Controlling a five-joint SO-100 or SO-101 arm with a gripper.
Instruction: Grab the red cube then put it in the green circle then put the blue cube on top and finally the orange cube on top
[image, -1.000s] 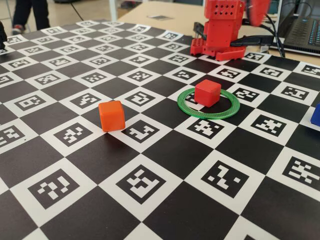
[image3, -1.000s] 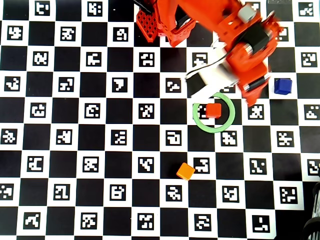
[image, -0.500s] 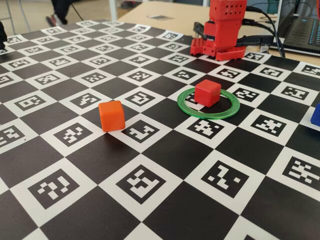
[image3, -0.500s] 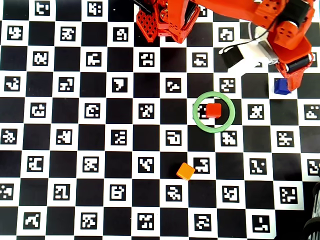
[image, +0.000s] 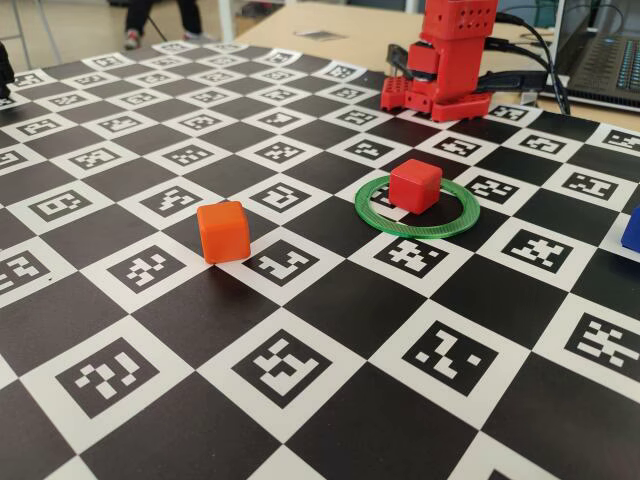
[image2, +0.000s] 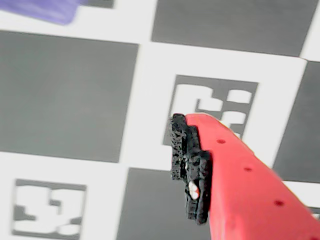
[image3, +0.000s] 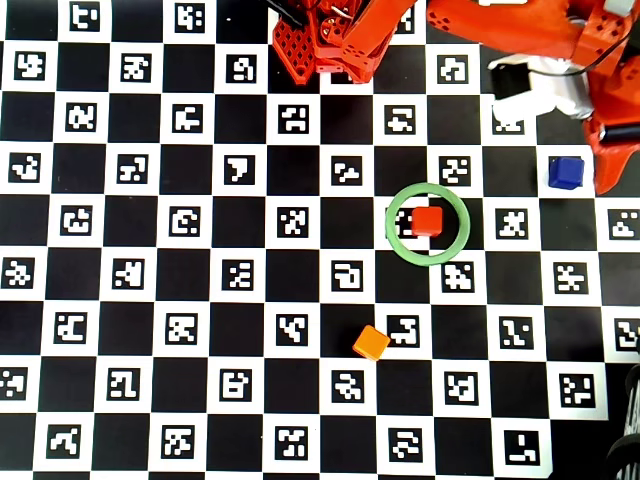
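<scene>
One red cube (image3: 428, 221) sits inside the one green circle (image3: 399, 243), near the ring's centre in the overhead view; the fixed view shows the same cube (image: 415, 186) resting flat on the desk (image: 330, 300) inside the ring (image: 440, 228). One blue cube (image3: 566, 172) lies apart to the right of the ring in the overhead view. In the fixed view only a sliver of it (image: 632, 228) shows at the right edge, and in the wrist view it is a blurred purple-blue patch (image2: 42, 10) at the top left corner. One orange cube (image3: 371, 343) stands well apart below and left of the ring in the overhead view, turned at an angle to the checker squares; the fixed view shows it (image: 223, 231) upright, while the wrist view does not show it.

The arm (image3: 520, 40) reaches across the top right of the overhead view, its red end just beside the blue cube. The wrist view shows a single red finger with a black pad (image2: 190, 167) above the marker-printed desk; whether the fingers are wide or narrow cannot be told. The fixed view shows only the arm's base (image: 440, 70).
</scene>
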